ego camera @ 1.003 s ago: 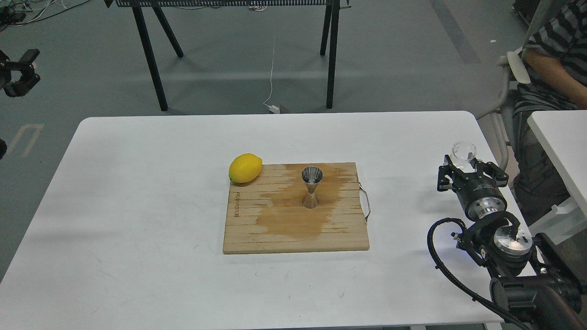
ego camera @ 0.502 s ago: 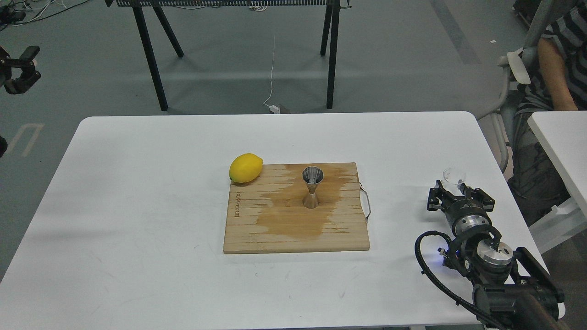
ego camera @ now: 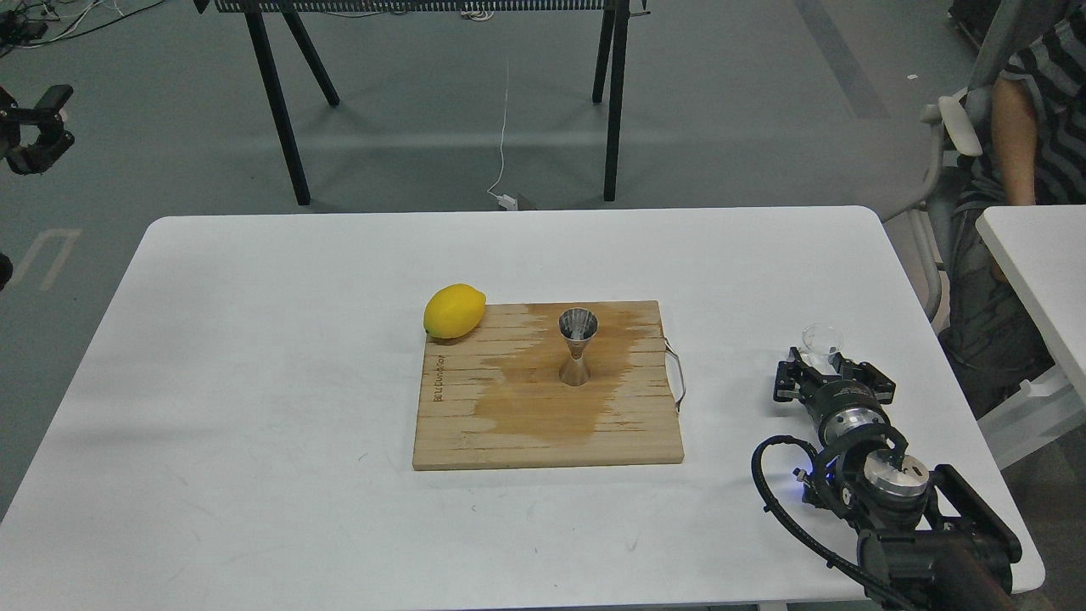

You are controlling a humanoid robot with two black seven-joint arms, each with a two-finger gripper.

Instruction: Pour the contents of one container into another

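The small clear glass cup stands upright between the open fingers of my right gripper, on the right side of the white table. The gripper is open around the cup's lower part, and only the rim and upper wall show. The silver hourglass jigger stands upright on the wooden cutting board, well to the left of the cup. A dark wet stain spreads over the board around the jigger. My left gripper hangs open off the table at the far left, holding nothing.
A yellow lemon lies at the board's back left corner. A metal handle sticks out of the board's right side. A seated person and another white table are at the right.
My right gripper has come down and toward the left with the glass cup, from above the table's right edge to just over its surface. The left gripper has barely shifted.
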